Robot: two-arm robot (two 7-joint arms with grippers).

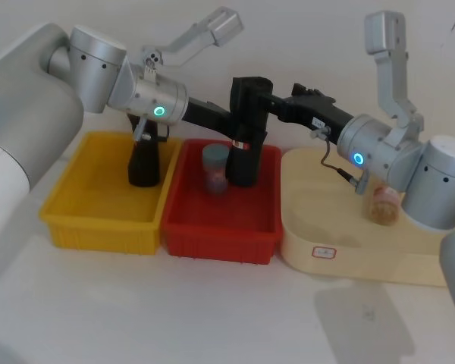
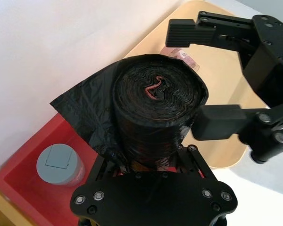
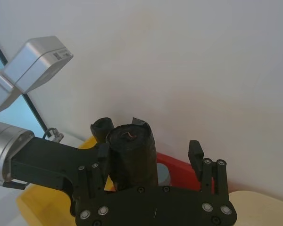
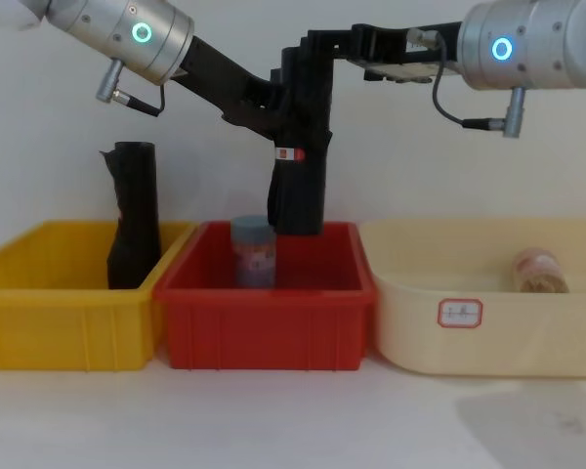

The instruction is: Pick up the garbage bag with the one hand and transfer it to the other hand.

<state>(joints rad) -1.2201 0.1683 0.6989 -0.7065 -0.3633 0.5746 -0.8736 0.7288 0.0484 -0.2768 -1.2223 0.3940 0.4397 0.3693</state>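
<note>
Claw of the left arm, the one on the green-ringed arm, is clamped on the garbage bag around its middle, holding the roll upright in the air above the red bin, its lower end at about the level of the bin's rim. So the pick-up half looks done: the roll is off any surface and carried by the left arm alone. The right claw, on the blue-ringed arm, has its two fingers spread on either side of the roll's top end; in the left wrist view one finger stands clear beyond the roll, while the other lies just beside its edge, and I cannot tell whether it touches. My reading is that the hand-over is in its middle: what is left is for the right claw to close on the upper part, and then for the left to let go and draw back. The bag itself is a tall, tightly wound roll of glossy black plastic, with a loose flap sticking out at the top and a small white-and-red label band near the left claw's grip. Seen end-on, the coils are neat, with a reddish scrap at the core. A second, unlabelled black roll stands in the yellow bin, and a grey-lidded jar sits in the red bin.
</note>
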